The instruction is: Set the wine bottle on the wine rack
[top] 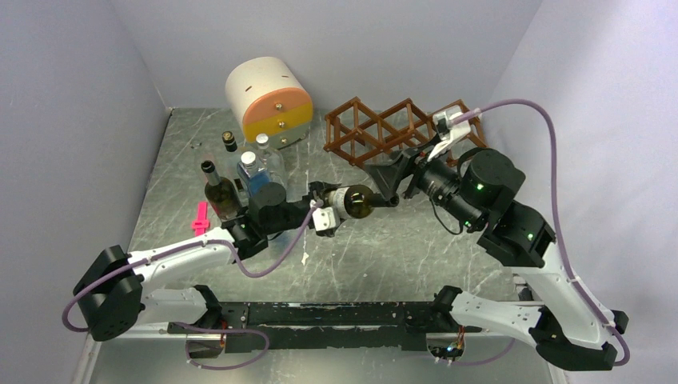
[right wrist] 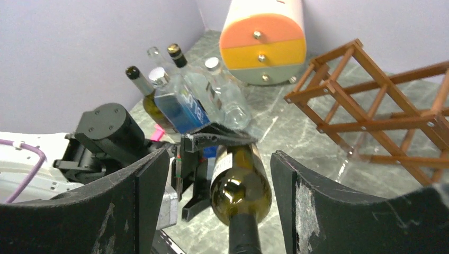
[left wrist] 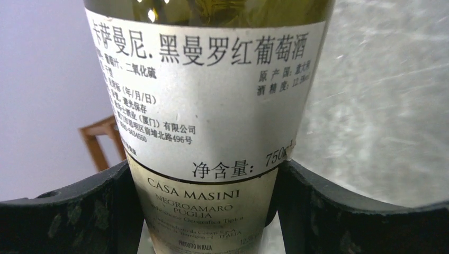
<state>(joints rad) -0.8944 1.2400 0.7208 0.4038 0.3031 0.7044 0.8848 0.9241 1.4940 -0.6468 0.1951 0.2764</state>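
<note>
A: Grip on the left side?
B: Firm: left gripper [top: 325, 202] closed on the wine bottle [top: 353, 202], pressed against the label on both sides of the lower body.
A: And the right?
B: Wide: right gripper [right wrist: 219, 164] spread around the bottle's shoulder and neck, clear gap on one side, close to the glass on the other, holding nothing.
A: Place of the bottle?
B: Held tilted above the table [top: 384, 252], neck up toward the right gripper, just in front of the wine rack [top: 382, 128], level with its left end. Outside every cell, apart from the slats.
A: Rack itself?
B: Reddish-brown lattice of diamond cells, standing on the table.
A: Around the rack?
B: Just left of it, round cream-and-orange drawer unit [top: 268, 100]. Further left of the rack and nearer the arms, cluster of standing bottles [top: 240, 176]. Well left of the rack, past those, small pink thing [top: 200, 218] flat on the table.
</note>
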